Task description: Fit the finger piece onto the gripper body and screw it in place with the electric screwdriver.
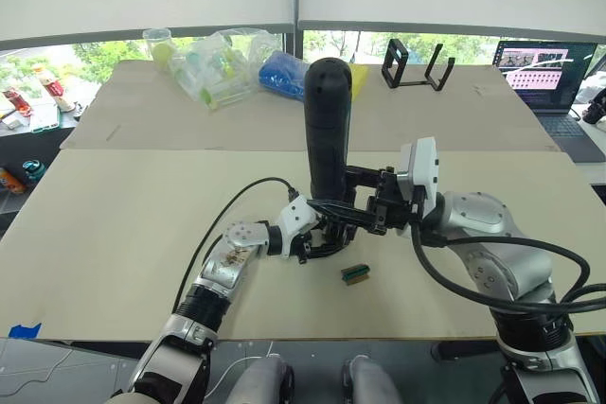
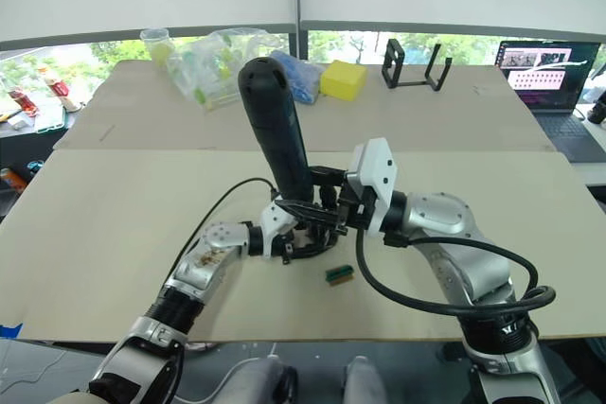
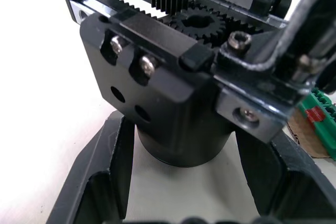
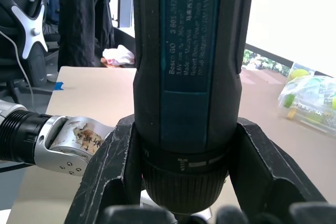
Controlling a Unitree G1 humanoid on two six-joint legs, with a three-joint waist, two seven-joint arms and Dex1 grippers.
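My right gripper [image 4: 181, 203] is clamped around the electric screwdriver [image 1: 328, 130], which stands nearly upright, bit end down over the gripper body [image 3: 173, 98]. My left gripper [image 3: 184, 192] has its two fingers closed against the round base of that body, steadying it on the table [image 1: 123, 234]. I cannot pick out the finger piece as a separate part; it may already sit on the toothed rails at the top, but the tool and my own fingers hide that spot.

The risk I see is the bit missing or slipping off a screw head, since I cannot see the tip; a tilted tool would cause that, and the twist could turn the body in my left hold. A small green-and-brown block [image 1: 355, 272] lies just beside the body on my right. The table around is otherwise open, its near edge close to my forearms, with a bag of bottles [image 1: 213, 63] and a laptop [image 1: 544, 73] well apart at the back
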